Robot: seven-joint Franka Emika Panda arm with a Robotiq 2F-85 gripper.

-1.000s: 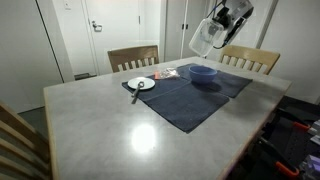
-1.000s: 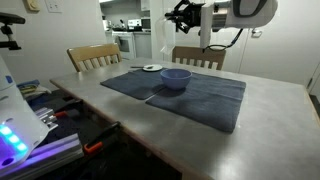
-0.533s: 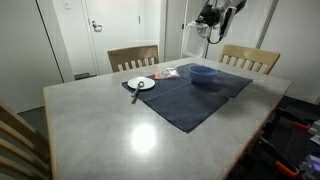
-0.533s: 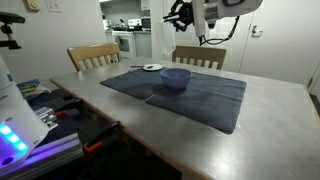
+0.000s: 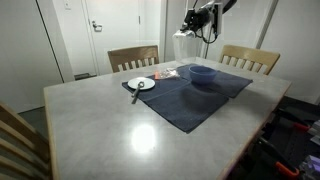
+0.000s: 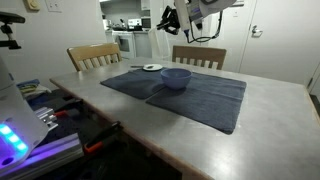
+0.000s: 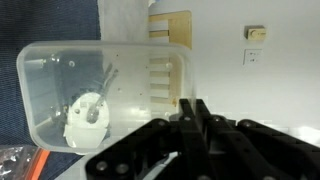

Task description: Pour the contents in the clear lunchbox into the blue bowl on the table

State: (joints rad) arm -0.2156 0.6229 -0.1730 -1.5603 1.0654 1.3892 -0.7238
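My gripper is shut on the rim of the clear lunchbox, which it holds high in the air and tilted. In both exterior views the gripper is near the top edge, with the lunchbox hanging below it. The blue bowl sits on the dark blue cloth on the table, below the lunchbox and a little to the side. I cannot tell what is inside the lunchbox.
A white plate with a utensil lies at the cloth's edge and shows through the lunchbox. The dark blue cloth covers the table's far part. Wooden chairs stand behind the table.
The arm has come down a little and carried the lunchbox sideways, from above the bowl's far side towards the side where the plate lies. The bowl and plate have not moved.
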